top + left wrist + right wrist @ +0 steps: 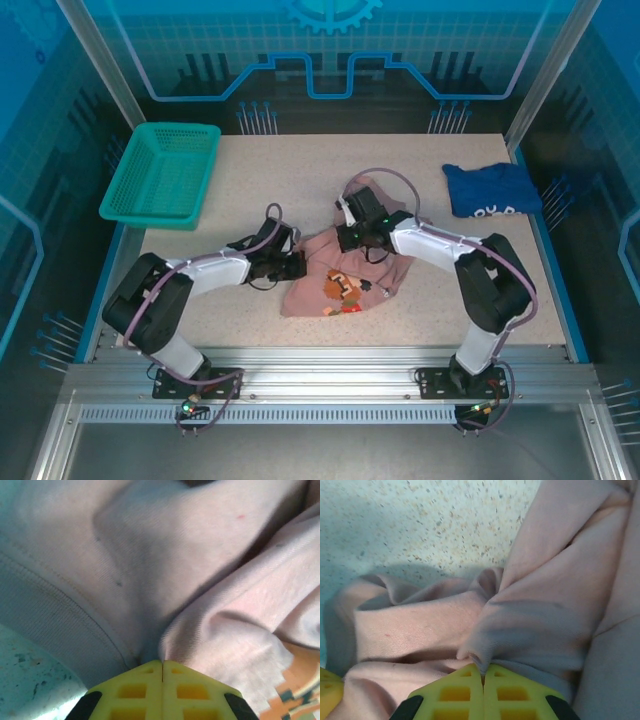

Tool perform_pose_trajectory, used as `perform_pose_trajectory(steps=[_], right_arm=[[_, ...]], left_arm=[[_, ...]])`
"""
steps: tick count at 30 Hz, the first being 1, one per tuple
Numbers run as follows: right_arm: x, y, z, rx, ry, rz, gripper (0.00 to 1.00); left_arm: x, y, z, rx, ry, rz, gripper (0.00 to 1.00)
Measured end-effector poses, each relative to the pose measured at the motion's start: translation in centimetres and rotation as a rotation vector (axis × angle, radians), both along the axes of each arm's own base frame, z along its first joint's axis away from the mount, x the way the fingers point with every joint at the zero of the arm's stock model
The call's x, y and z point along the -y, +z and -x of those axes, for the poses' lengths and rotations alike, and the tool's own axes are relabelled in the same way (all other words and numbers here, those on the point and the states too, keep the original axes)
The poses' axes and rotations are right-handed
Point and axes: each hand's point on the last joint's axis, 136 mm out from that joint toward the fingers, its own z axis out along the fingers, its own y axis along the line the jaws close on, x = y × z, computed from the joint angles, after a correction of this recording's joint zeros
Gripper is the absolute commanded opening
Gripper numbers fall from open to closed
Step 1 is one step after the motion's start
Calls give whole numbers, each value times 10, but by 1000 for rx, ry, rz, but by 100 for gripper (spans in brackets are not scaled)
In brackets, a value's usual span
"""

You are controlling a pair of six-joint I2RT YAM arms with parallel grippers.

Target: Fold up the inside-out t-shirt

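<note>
Two pinches on: left gripper (162, 666) and right gripper (483, 669) each clamp a fold of the limp shirt (310, 285) crumpled at table (250, 170) centre, probably best taken at hem or shoulder seams.

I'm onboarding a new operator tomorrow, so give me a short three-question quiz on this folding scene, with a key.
1. True or false: the left gripper and the right gripper are both shut on the crumpled dusty pink cloth t-shirt.
2. Multiple choice: the green plastic mesh basket sits at which corner of the speckled beige table? A) far left B) far right C) near right
3. Fill in: the dark blue cloth shirt with white print lies near the table's far ____ corner.
Key: 1 true; 2 A; 3 right.
</note>
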Motion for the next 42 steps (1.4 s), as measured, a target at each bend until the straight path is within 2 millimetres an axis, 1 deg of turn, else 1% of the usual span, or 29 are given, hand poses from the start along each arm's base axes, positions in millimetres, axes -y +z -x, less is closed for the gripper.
perform_pose_trajectory(steps=[2, 4, 5, 6, 7, 9, 11, 13, 16, 17, 19, 21, 22, 23, 24, 26, 27, 28, 30, 31, 32, 34, 37, 40, 42], right_arm=[[5, 25, -1, 39, -6, -23, 0], [8, 53, -1, 87, -9, -54, 0], [11, 70, -2, 119, -13, -73, 0], [14, 89, -3, 154, -15, -95, 0], [16, 102, -3, 178, -19, -109, 0], [21, 134, -1, 238, -22, -141, 0], [26, 160, 3, 286, -23, -165, 0], [30, 183, 9, 330, -18, -186, 0], [37, 205, 19, 372, -14, -206, 0], [39, 209, 23, 379, -13, -209, 0], [45, 213, 33, 385, -16, -212, 1], [57, 204, 46, 373, -34, -191, 2], [66, 195, 53, 357, -56, -170, 3], [76, 184, 60, 337, -84, -146, 4], [88, 165, 70, 305, -116, -114, 5], [112, 126, 89, 223, -186, -48, 9], [122, 108, 97, 185, -215, -22, 12], [136, 80, 112, 121, -257, 25, 17], [152, 49, 127, 53, -309, 73, 23], [160, 36, 134, 25, -329, 98, 27], [163, 29, 138, 9, -342, 106, 29], [162, 26, 138, 3, -349, 98, 33], [143, 30, 130, 33, -296, 67, 39], [118, 25, 124, 24, -210, 66, 44], [101, 19, 120, 11, -160, 69, 46]], left_arm=[[0, 21, -1, 56, -7, 25, 0], [1, 47, -2, 130, -20, 54, 0], [1, 65, -2, 182, -29, 74, 0], [1, 80, -2, 225, -37, 88, 0], [0, 97, -1, 273, -45, 105, 0], [-2, 123, 3, 349, -58, 128, 0], [-6, 147, 9, 419, -71, 143, 0], [-9, 166, 15, 481, -85, 156, 0], [-13, 189, 23, 561, -109, 168, 0], [-13, 196, 27, 584, -123, 178, 0], [-9, 203, 34, 611, -156, 194, 0], [5, 199, 44, 609, -215, 214, 0], [17, 190, 53, 587, -260, 223, 0], [30, 177, 63, 557, -312, 230, 0], [44, 162, 73, 523, -364, 231, 0], [71, 125, 96, 431, -472, 215, 5], [80, 110, 105, 386, -511, 201, 9], [89, 91, 115, 334, -556, 185, 14], [96, 71, 123, 272, -591, 156, 26], [96, 64, 124, 247, -595, 140, 35], [96, 61, 123, 235, -595, 126, 42], [92, 62, 120, 239, -579, 114, 49], [81, 72, 106, 260, -510, 118, 56], [55, 83, 79, 276, -348, 116, 58], [35, 79, 64, 255, -238, 92, 58]])
